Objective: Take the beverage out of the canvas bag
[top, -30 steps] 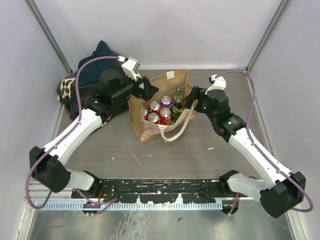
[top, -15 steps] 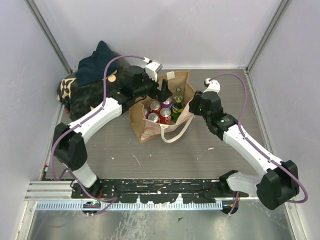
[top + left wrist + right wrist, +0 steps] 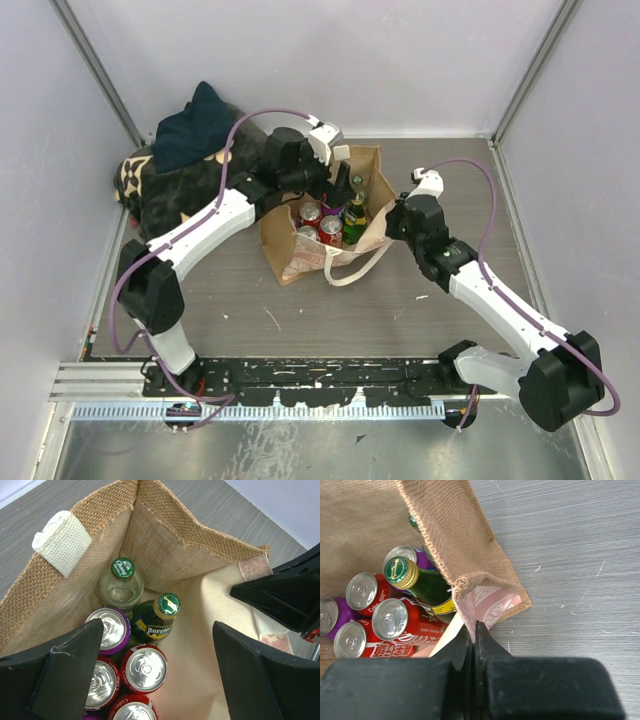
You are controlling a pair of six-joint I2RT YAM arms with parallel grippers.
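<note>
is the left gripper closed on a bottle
No, the left wrist view shows the left gripper open above the bag, its fingers wide apart either side of the Perrier bottle.

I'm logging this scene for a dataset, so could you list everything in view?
canvas bag: one, tan-brown, cream handles, mid-table
red cans: three, red, inside the bag
purple cans: two, purple, inside the bag
Perrier bottle: one, dark green, inside the bag
pale bottle: one, clear, green cap, beside the Perrier
black bag: one, black with tan pattern, table's far left
dark cloth: one, navy, on the black bag
table: one, grey wood-grain
left arm: one, white and black, jaws open above the bag's mouth
right arm: one, white and black, jaws shut on the bag's right edge
</note>
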